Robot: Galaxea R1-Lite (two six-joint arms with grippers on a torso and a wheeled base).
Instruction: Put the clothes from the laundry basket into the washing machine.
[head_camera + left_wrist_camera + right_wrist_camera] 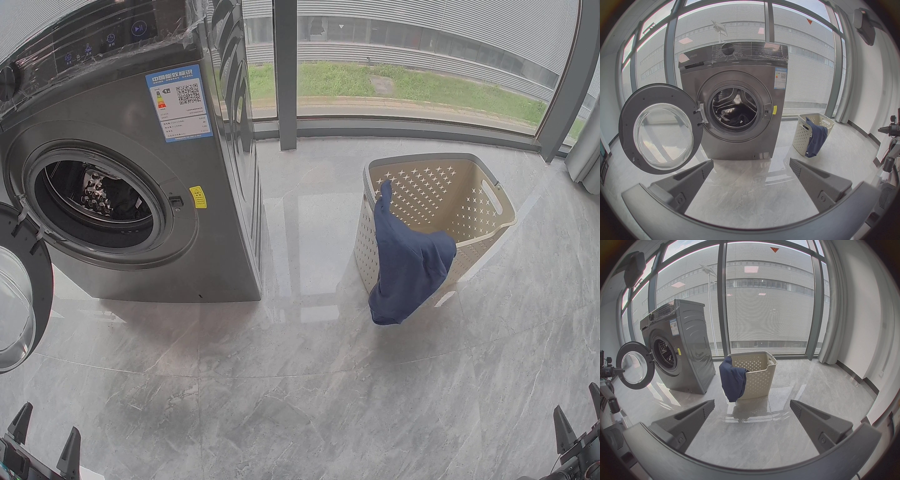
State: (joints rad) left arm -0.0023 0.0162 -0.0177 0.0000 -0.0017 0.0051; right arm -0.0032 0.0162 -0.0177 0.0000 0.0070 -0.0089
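The right pincer (576, 406) gapes wide and empty, as does the left pincer (49, 425), both well short of the work. The blue garment (409, 265) lies ahead and leftward of the right pincer, which I judge the nearer arm. It drapes over the laundry basket (494, 187) at its near-left rim corner, long axis hanging down outside towards the floor. The washing machine (187, 206) stands open, its front bearing an energy label (180, 103) with a square code and a yellow sticker (198, 197).

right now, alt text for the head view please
A blue garment hangs over the rim of a beige basket. To its left a washer stands, door open, dark clothes inside. The left tool and right tool sit open at the bottom corners.
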